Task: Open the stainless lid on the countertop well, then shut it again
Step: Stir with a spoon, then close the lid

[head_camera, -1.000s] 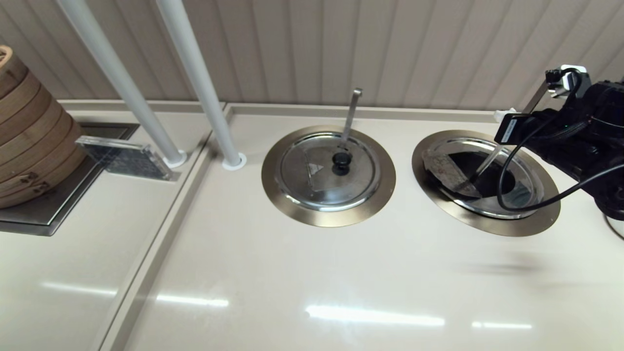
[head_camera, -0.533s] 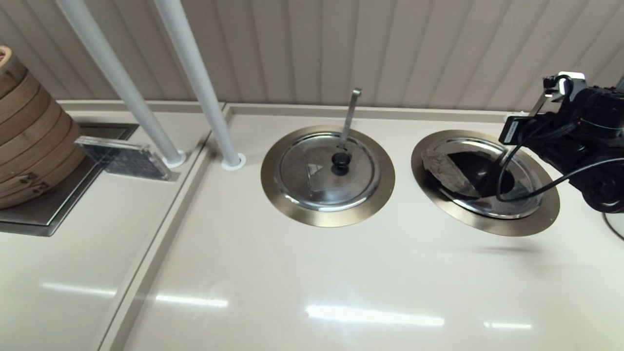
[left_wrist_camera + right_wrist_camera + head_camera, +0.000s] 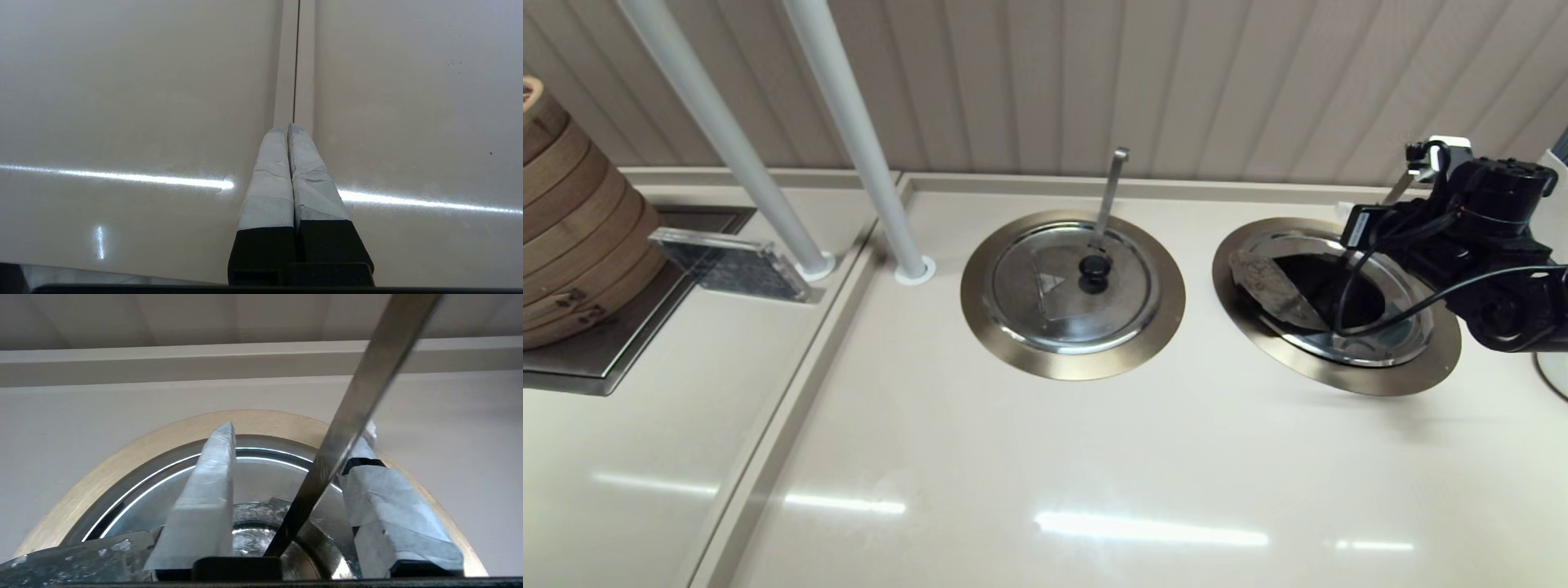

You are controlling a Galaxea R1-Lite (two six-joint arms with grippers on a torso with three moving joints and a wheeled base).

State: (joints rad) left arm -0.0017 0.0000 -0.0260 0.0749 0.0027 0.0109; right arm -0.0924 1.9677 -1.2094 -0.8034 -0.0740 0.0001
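Right gripper [image 3: 286, 498] hangs low over the stainless lid [image 3: 1286, 306], with its two taped fingers [image 3: 204, 498] spread apart and nothing held between them. A thin metal handle [image 3: 359, 396] sticks up out of the pot between the fingers, close to one of them.

The lid sits in the countertop well [image 3: 1421, 371] on the right side of the counter. Its wedge flap is folded back, so a dark hole shows.

A second ago the arm was further right and higher up. Now it has slid in toward the lid and dropped lower. I think it is letting go of the handle, so this step looks nearly done.

The left gripper [image 3: 288, 130] is parked over bare counter, fingers pressed together, holding nothing.

The other lid [image 3: 1074, 286] is shut and not touched.
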